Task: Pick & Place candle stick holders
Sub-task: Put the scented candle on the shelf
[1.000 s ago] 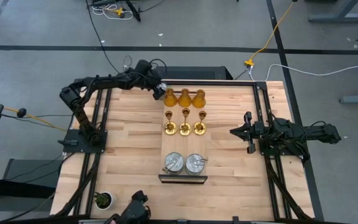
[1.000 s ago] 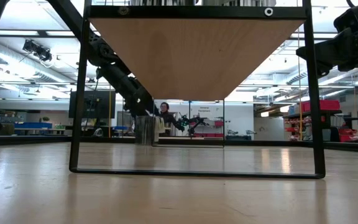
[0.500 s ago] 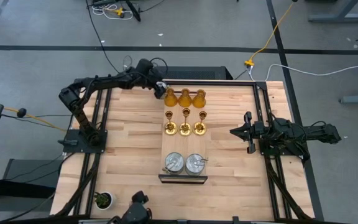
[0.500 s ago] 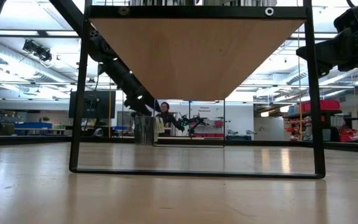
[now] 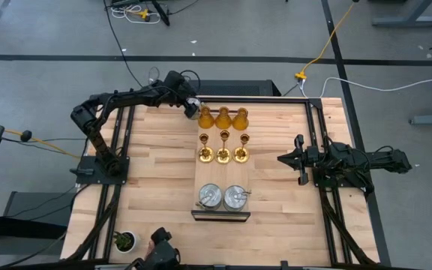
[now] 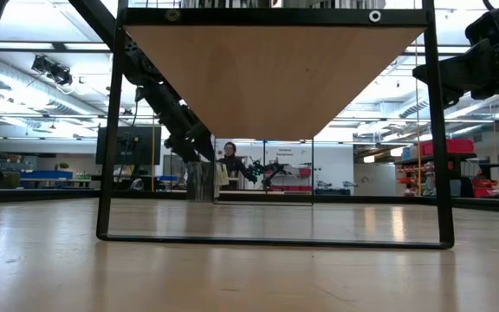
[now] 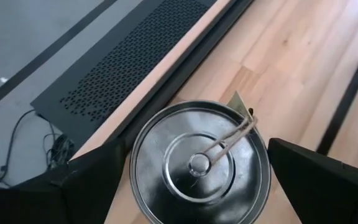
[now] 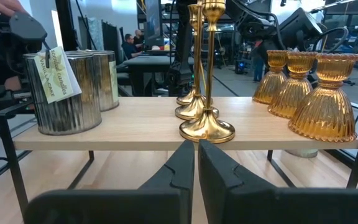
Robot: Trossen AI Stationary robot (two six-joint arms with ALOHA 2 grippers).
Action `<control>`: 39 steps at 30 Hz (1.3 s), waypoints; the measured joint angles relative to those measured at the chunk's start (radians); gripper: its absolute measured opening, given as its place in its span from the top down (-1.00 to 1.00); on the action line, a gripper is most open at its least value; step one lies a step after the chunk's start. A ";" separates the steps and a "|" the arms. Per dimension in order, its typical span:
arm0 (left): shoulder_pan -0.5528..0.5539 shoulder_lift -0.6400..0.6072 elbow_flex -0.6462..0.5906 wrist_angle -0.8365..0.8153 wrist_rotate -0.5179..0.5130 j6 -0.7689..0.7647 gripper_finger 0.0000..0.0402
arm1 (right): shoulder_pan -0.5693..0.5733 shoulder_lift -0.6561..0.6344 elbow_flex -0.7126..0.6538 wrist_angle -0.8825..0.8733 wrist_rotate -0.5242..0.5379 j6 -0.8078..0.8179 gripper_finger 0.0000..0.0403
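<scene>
Left end effector (image 7: pixel 194 180) was wide open, fingers (image 7: pixel 86 186) either side of a squat round silver metal holder (image 7: pixel 197 165) seen from above, not clamped on it. The high view put that end effector (image 5: pixel 189 106) at the far edge of the light wooden surface (image 5: pixel 156 172), just beside the raised wooden shelf (image 5: pixel 222 174); the silver holder itself was partly hidden under the arm there. The left wrist view showed it: smooth shiny lid, concentric rings, centre knob, a paper tag tied on with thin wire.

Right end effector (image 8: pixel 195 163) was closed and empty, fingers pressed together, parked well apart from the shelf on the right side of the surface (image 5: pixel 300 160).

On the shelf: three amber-orange ribbed glass bell-shaped holders (image 5: pixel 223 118) in the far row, three shiny gold thin-stemmed holders with round bases (image 5: pixel 223 150) in the middle, two more squat silver holders (image 5: pixel 223 197) near the front.

The right wrist view gave the side profiles: gold stems (image 8: pixel 207 74), amber bells (image 8: pixel 325 96), silver cans (image 8: pixel 61 93) with ribbed walls and a paper label.

The low view showed the shelf's underside (image 6: pixel 271 74) and black frame.
</scene>
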 joint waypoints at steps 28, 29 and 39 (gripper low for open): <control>0.030 0.007 -0.023 0.005 -0.012 -0.001 -0.99 | 0.000 0.000 0.000 0.000 0.000 0.000 0.87; 0.030 0.007 -0.023 0.005 -0.011 -0.001 -0.98 | 0.000 0.000 0.000 0.000 0.000 0.000 0.87; 0.030 0.007 -0.023 0.007 -0.012 -0.026 -0.89 | 0.000 0.000 0.000 0.000 0.000 0.000 0.87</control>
